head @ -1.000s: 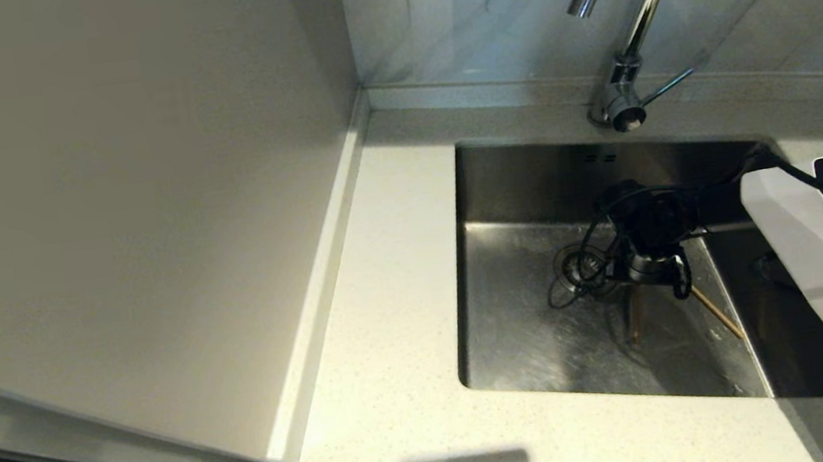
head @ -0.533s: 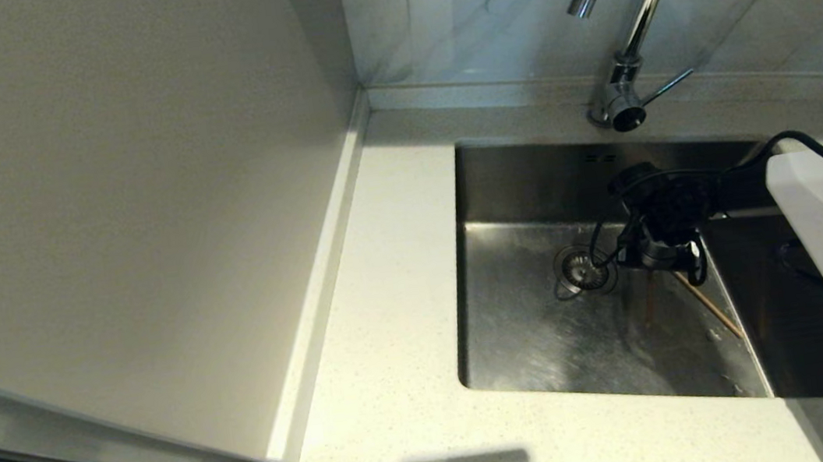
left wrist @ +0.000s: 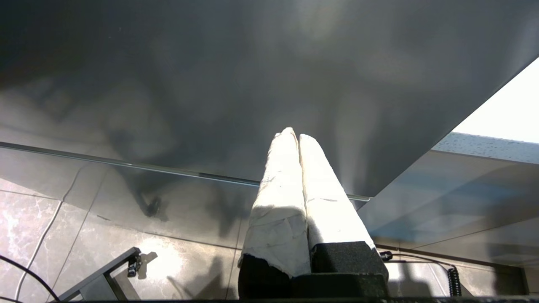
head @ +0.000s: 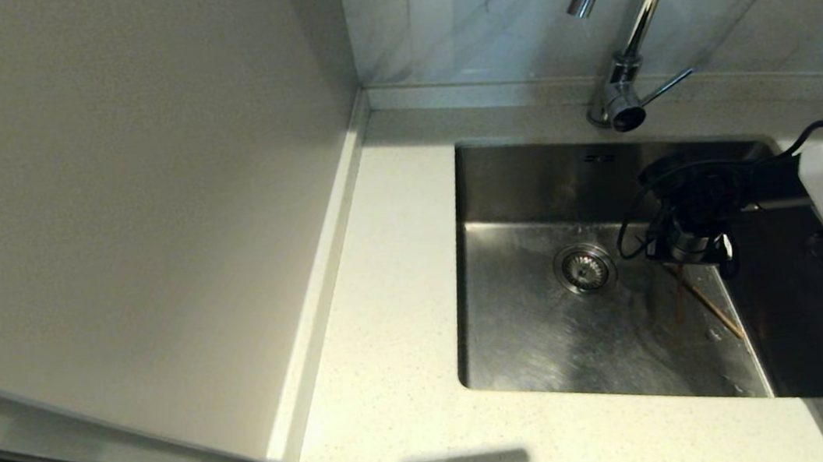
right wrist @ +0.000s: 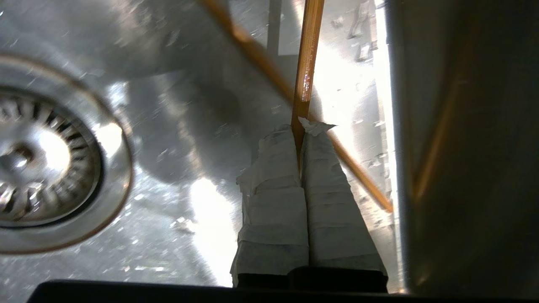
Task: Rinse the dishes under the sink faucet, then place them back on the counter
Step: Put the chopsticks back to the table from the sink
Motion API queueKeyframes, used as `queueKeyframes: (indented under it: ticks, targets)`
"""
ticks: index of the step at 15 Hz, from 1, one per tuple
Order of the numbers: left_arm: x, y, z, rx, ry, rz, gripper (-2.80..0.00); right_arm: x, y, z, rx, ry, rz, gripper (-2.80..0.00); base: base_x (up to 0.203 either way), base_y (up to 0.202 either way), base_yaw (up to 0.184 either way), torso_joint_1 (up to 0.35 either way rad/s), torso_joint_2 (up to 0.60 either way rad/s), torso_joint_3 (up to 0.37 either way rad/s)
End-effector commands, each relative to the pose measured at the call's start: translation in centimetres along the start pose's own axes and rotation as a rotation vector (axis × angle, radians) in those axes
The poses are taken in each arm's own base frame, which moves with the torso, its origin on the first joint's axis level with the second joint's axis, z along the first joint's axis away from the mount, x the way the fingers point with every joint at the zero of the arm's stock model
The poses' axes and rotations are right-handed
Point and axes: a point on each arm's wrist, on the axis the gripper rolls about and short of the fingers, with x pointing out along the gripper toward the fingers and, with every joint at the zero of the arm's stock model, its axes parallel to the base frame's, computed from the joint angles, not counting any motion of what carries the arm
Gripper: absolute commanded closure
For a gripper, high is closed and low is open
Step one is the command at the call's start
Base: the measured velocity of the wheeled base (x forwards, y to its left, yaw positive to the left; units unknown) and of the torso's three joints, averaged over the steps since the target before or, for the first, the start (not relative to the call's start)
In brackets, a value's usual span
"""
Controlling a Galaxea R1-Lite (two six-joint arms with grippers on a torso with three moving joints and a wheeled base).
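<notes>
Stainless-steel sink (head: 543,340) holding the right gripper (right wrist: 300,126) near its right wall, right of the drain (head: 585,268). Taped fingers (right wrist: 273,202) clamped on one chopstick (right wrist: 306,63) by its end; second chopstick (right wrist: 358,172) lying loose on the basin floor beneath. Risks: thin wet stick pivoting or slipping from the pinch; tip striking the right wall when lifted; faucet (head: 639,7) far behind, not running. Left gripper (left wrist: 294,134) parked below the counter (head: 384,328), fingers pressed together, empty.
</notes>
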Motion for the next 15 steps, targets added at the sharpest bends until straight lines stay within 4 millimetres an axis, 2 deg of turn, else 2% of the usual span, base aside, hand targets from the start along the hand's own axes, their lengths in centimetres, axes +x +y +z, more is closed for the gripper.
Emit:
queueKeyframes:
  ticks: [1,5,15]
  targets:
    - [0.0,0.0,0.0,0.0,-0.003,0.0,0.0,0.0,-0.9,0.6,0.017,-0.007,-0.012,0.0,0.0,0.0,0.0,0.0,0.0,0.0]
    - [0.0,0.0,0.0,0.0,-0.003,0.0,0.0,-1.4,-1.6,1.6,0.029,-0.037,-0.005,0.0,0.0,0.0,0.0,0.0,0.0,0.0]
    - [0.0,0.0,0.0,0.0,-0.003,0.0,0.0,-6.9,-3.5,3.5,0.066,-0.121,-0.003,0.0,0.0,0.0,0.0,0.0,0.0,0.0]
